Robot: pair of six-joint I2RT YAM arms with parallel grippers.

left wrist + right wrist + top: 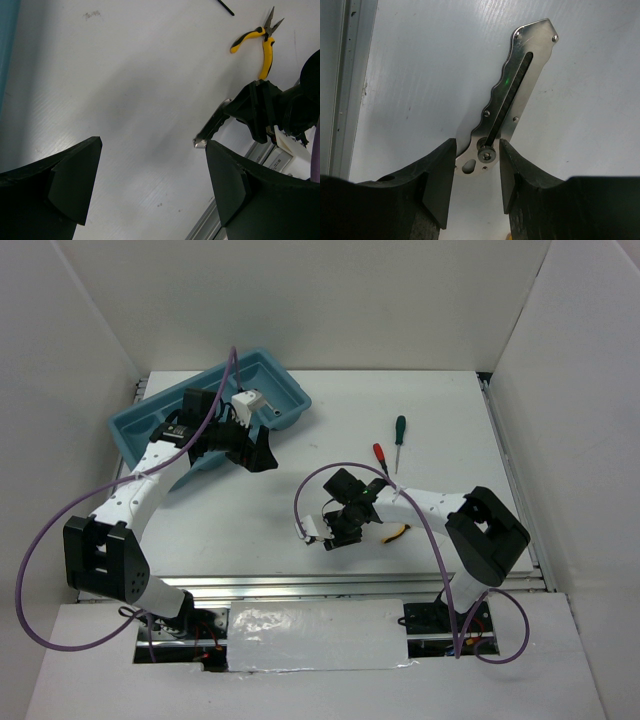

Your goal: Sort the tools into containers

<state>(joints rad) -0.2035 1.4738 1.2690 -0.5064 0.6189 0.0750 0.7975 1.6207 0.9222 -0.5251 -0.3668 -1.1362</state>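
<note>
knife (pixel 515 95): flat brushed steel, scalloped edge; long axis runs toward 1 o'clock from the jaws.
right gripper (pixel 477 150): jaws closing around the knife's slider end.
left gripper (pixel 150 165): jaws spread, holding nothing.
tray (pixel 285 380): light blue plastic, at 10 o'clock from the knife; left arm nearer it.

The right tool (pixel 477 160) is closing around the slider end of the grey metal knife (pixel 515 85), a finger on either side. Its handle extends over the white counter (pixel 420 60), beside a metal rail (pixel 342 75).
</note>
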